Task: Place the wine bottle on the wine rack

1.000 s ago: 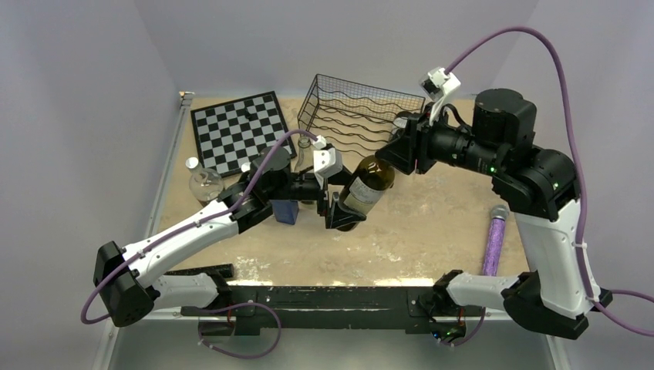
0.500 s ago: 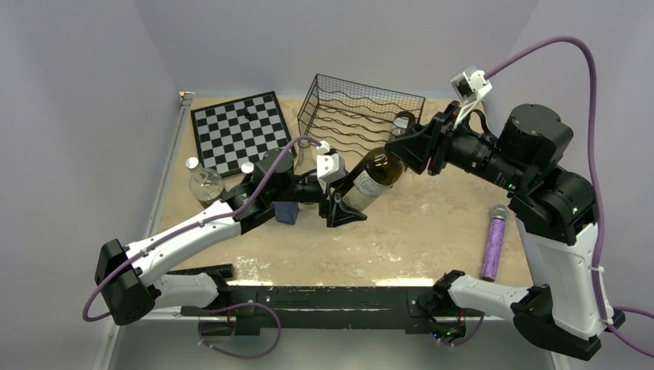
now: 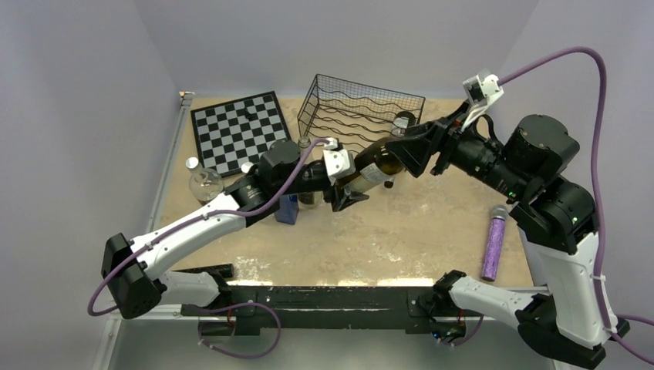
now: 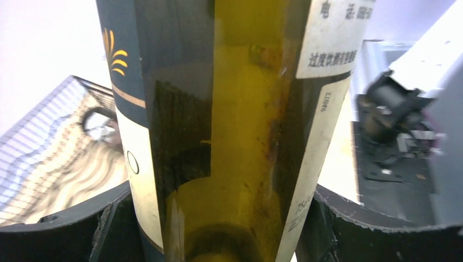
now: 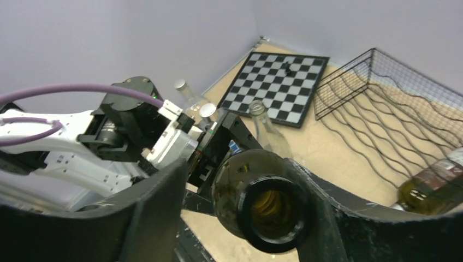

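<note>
The wine bottle (image 3: 376, 163), dark green glass with a pale label, hangs tilted above the table, its neck pointing right. My left gripper (image 3: 345, 187) is shut on its lower body; in the left wrist view the bottle (image 4: 229, 136) fills the gap between both fingers. My right gripper (image 3: 402, 151) stands open around the neck. In the right wrist view the bottle mouth (image 5: 270, 210) lies against the right finger, with a gap to the left finger (image 5: 147, 213). The black wire wine rack (image 3: 359, 116) stands just behind.
A second bottle (image 3: 402, 121) lies in the rack's right end. A chessboard (image 3: 239, 131) is at the back left. A round glass flask (image 3: 205, 183), a clear bottle (image 3: 305, 150) and a blue box (image 3: 285, 208) crowd the left arm. A purple tube (image 3: 493, 243) lies at the right.
My left gripper closed on the bottle's body and carried it toward the rack. The right gripper opened off the neck, but hardly moved away.
</note>
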